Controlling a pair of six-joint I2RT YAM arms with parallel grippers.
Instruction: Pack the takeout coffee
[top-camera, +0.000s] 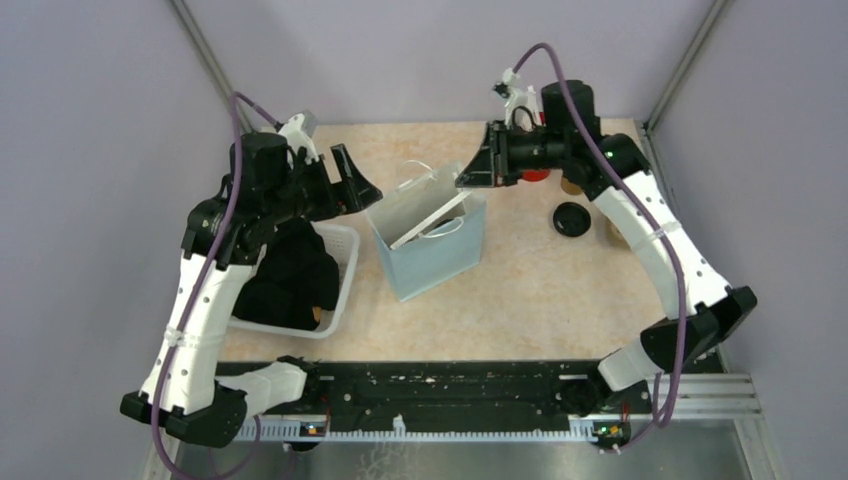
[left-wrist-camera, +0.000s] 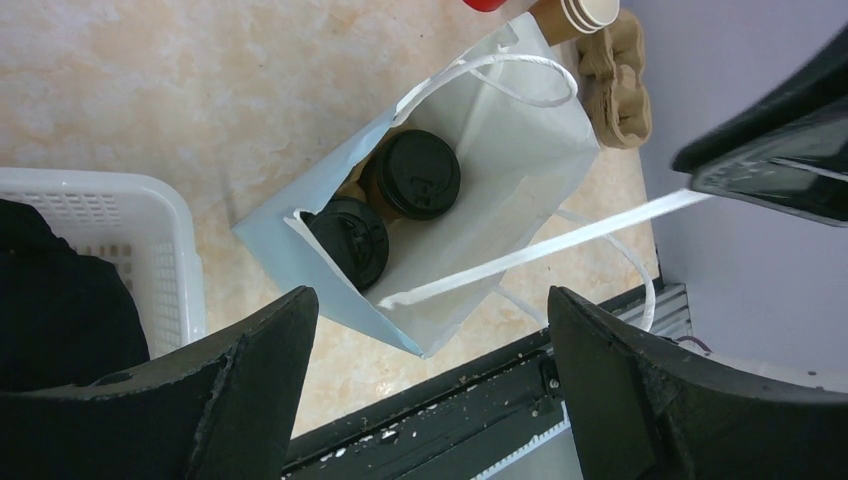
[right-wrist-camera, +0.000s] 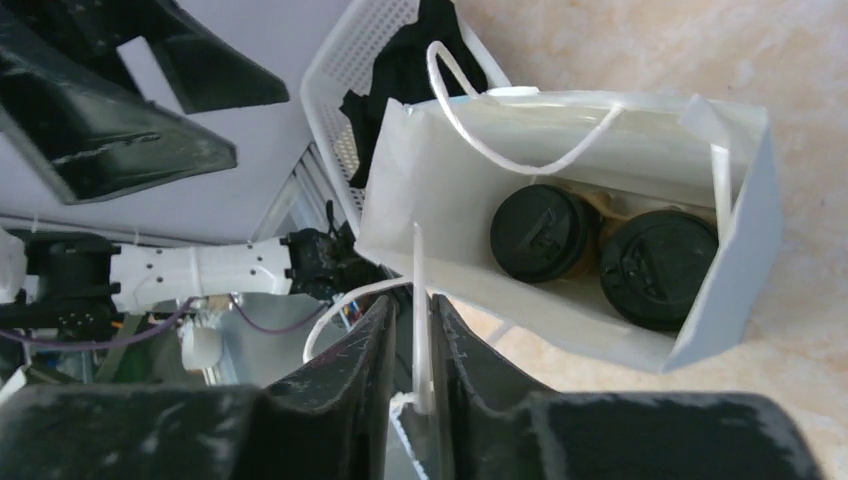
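standing upright inside the pale blue bag (left-wrist-camera: 520, 130) are two takeout coffee cups (left-wrist-camera: 418, 175) (left-wrist-camera: 350, 240), side by side, each with its black lid seated. a strip of brown shows between them; whether it is a carrier or cup wall cannot be told. the bag sits open-mouthed near the middle of the bench (top-camera: 540, 290).

1. right fingers (right-wrist-camera: 370, 350): narrow, starting to release a straight white straw, whose lower end is in the bag. the mouth stands open by itself.
2. left fingers (left-wrist-camera: 255, 350): spread wide, holding nothing, poised above the bag on the side of the white basket (left-wrist-camera: 150, 190), clear of both.

status, as a judgement: loading of two lidded cups appears complete.

outside the bag:
- one loose black lid (top-camera: 572, 219) lies flat on the bench, to the right of the bag.
- a stack of bare kraft cups (left-wrist-camera: 580, 15) and a cardboard carrier (left-wrist-camera: 622, 85) stand at the far side.

no further lidded cup is visible on the bench. remaining work is probably release of the straw into the bag; whether another cup must be lidded and added cannot be settled from these views.
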